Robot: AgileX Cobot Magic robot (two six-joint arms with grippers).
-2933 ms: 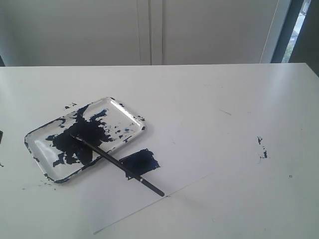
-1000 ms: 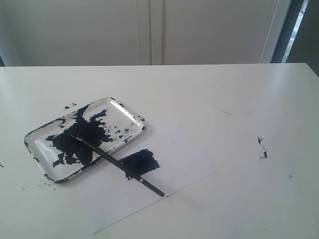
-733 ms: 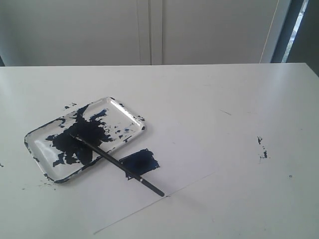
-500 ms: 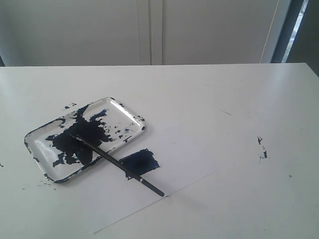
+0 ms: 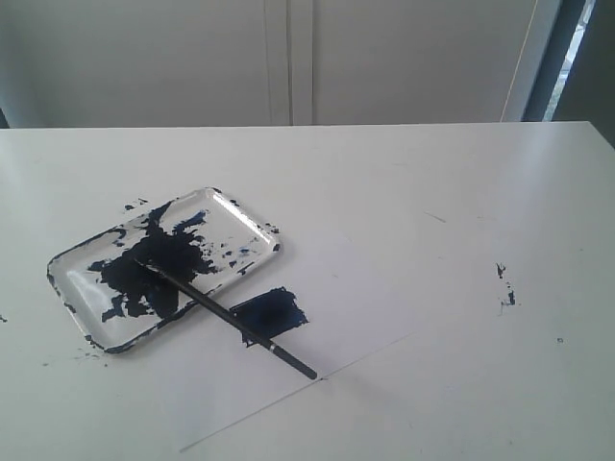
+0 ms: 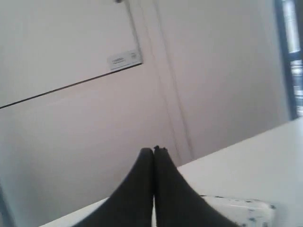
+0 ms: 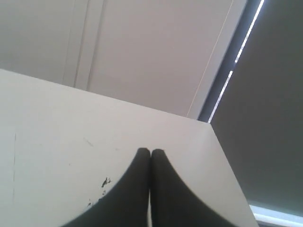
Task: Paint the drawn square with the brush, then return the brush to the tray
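The white tray (image 5: 252,223), smeared with dark navy paint, lies at the left of the table in the exterior view. The black brush (image 5: 231,320) rests with its tip in the tray's blotch, its handle running over the rim and across the painted dark square (image 5: 274,309) on the white sheet of paper (image 5: 346,307). Neither arm shows in the exterior view. In the left wrist view my left gripper (image 6: 154,150) is shut on nothing, a corner of the tray (image 6: 246,208) beyond it. My right gripper (image 7: 150,151) is shut on nothing too.
Small paint specks (image 5: 504,285) mark the table at the right, also seen as specks (image 7: 105,182) in the right wrist view. More flecks (image 5: 72,357) lie by the tray's near corner. A pale wall with panel seams (image 5: 288,58) stands behind the table; the table's right edge (image 7: 222,165) is close to the right gripper.
The brush, tray and paper stay where they were. A dark shape at the far left edge of the exterior view, seen 2.9 s ago, has gone.
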